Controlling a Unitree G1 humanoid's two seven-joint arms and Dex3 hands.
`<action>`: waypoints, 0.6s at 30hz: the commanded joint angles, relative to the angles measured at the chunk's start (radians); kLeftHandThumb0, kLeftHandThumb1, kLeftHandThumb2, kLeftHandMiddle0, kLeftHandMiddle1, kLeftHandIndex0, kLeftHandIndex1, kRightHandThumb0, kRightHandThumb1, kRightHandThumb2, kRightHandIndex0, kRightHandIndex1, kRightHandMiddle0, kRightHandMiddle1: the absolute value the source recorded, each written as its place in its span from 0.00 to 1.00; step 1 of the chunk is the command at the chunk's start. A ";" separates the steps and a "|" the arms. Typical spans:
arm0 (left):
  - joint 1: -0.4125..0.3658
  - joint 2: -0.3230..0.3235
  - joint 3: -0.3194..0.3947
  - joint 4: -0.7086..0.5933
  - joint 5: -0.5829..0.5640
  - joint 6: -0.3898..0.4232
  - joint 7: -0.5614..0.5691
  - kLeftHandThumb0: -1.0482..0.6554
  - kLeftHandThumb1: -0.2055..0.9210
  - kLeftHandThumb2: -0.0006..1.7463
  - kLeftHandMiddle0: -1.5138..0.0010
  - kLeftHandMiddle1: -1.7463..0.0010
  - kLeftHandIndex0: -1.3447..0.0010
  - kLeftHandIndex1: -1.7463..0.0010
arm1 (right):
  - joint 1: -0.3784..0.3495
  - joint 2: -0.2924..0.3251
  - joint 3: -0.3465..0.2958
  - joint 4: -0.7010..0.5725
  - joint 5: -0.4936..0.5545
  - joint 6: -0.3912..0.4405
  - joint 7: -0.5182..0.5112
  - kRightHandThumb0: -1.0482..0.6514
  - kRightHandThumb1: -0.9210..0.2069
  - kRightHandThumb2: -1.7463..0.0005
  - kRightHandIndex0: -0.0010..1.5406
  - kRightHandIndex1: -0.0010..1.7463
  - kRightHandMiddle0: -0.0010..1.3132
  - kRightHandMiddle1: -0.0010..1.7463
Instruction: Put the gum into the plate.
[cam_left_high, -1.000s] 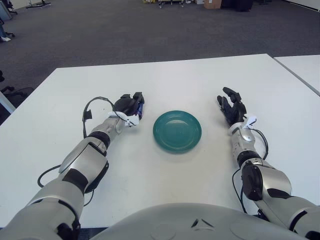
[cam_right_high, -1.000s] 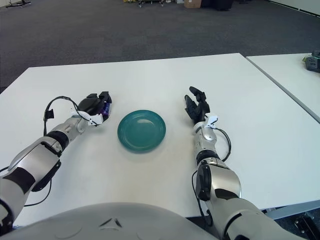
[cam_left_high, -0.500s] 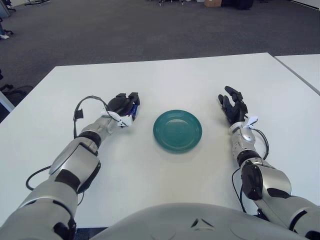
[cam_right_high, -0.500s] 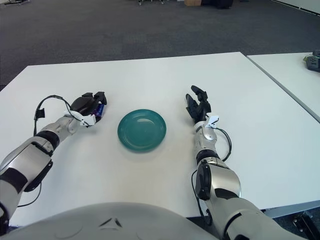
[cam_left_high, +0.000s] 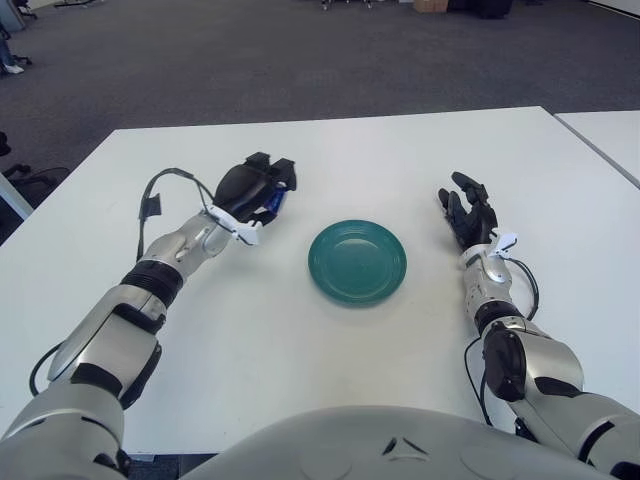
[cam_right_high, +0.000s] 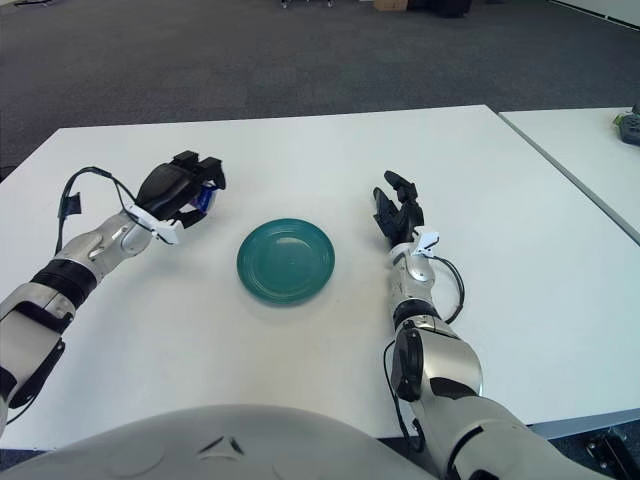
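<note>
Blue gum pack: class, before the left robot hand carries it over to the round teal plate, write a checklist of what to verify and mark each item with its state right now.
1. Left robot hand is closed on the small blue gum pack: ok, blue shows between its fingers.
2. Pack is lifted off the white table: cannot tell.
3. Round teal plate holds nothing: ok.
4. Path from hand to plate is free of objects: ok.
5. Right robot hand is right of the plate, away from the path: ok.
6. Gum is already in the plate: not ok, it is left of it.
</note>
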 joint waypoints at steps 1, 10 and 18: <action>0.044 0.005 0.013 -0.109 0.022 0.012 -0.053 0.61 0.44 0.77 0.66 0.00 0.62 0.00 | 0.067 0.028 0.001 0.046 0.006 0.059 -0.016 0.30 0.00 0.71 0.29 0.01 0.00 0.47; 0.111 -0.050 -0.011 -0.242 0.066 0.012 -0.119 0.61 0.28 0.86 0.54 0.00 0.49 0.10 | 0.072 0.031 0.002 0.051 0.008 0.062 -0.004 0.30 0.00 0.73 0.29 0.00 0.00 0.48; 0.105 -0.072 -0.010 -0.296 0.049 -0.018 -0.248 0.61 0.18 0.92 0.44 0.00 0.44 0.14 | 0.075 0.036 -0.002 0.054 0.015 0.072 0.019 0.32 0.01 0.73 0.28 0.00 0.00 0.47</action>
